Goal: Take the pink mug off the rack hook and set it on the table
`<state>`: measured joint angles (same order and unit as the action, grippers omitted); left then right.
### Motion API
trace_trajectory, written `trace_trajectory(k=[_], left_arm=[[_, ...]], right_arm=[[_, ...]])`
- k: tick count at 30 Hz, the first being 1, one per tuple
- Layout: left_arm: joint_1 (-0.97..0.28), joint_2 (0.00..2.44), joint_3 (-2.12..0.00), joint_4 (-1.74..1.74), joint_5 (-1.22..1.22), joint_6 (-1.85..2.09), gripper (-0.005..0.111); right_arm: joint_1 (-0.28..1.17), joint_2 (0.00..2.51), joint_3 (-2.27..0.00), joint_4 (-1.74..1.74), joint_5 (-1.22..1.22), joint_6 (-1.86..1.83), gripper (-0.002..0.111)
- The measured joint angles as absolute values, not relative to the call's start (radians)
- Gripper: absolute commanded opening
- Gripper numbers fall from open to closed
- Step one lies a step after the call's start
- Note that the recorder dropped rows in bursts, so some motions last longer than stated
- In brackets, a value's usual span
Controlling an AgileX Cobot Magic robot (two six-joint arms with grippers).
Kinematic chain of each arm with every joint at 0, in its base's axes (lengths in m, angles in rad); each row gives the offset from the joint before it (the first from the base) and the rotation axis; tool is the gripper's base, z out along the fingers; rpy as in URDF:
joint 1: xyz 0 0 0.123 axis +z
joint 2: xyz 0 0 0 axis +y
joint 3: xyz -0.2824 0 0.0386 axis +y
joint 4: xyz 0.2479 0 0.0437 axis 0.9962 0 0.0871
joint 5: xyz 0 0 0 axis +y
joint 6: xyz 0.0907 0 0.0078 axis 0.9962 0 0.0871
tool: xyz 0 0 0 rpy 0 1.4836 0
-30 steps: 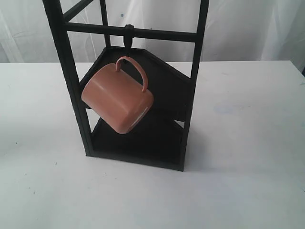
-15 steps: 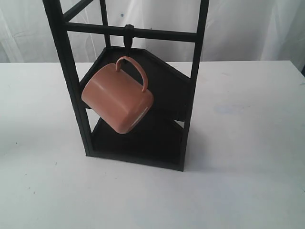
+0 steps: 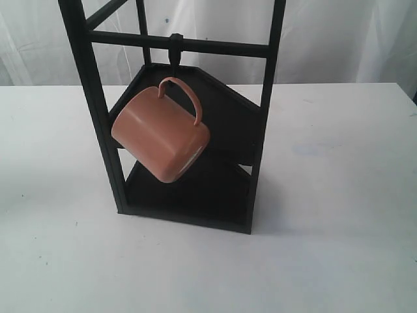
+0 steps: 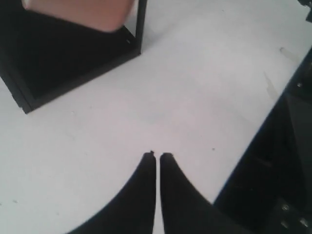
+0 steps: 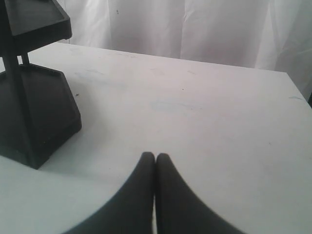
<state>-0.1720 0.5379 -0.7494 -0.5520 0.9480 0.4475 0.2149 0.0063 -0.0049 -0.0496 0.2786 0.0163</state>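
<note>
The pink mug hangs tilted by its loop handle from the small black rack hook at the middle of the crossbar. A blurred piece of the mug shows at the edge of the left wrist view. Neither gripper appears in the exterior view. My left gripper is shut with nothing in it, above the white table, well apart from the rack. Over bare table beside the rack, my right gripper is also shut and empty.
The black rack has tall posts and two angular shelves; the mug hangs in front of the upper shelf. The rack's base shows in the right wrist view. A white curtain backs the table. Dark arm hardware fills one side of the left wrist view.
</note>
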Motion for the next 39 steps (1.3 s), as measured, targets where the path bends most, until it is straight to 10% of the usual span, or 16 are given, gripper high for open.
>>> trace_trajectory(k=[5, 39], left_arm=[[-0.172, 0.658, -0.753, -0.571, 0.766, 0.52, 0.069], [-0.174, 0.994, -0.753, -1.182, 0.551, 1.33, 0.067]], right_arm=[[0.215, 0.006, -0.005, -0.05, 0.279, 0.016, 0.0], [0.215, 0.006, -0.005, -0.05, 0.279, 0.016, 0.0]])
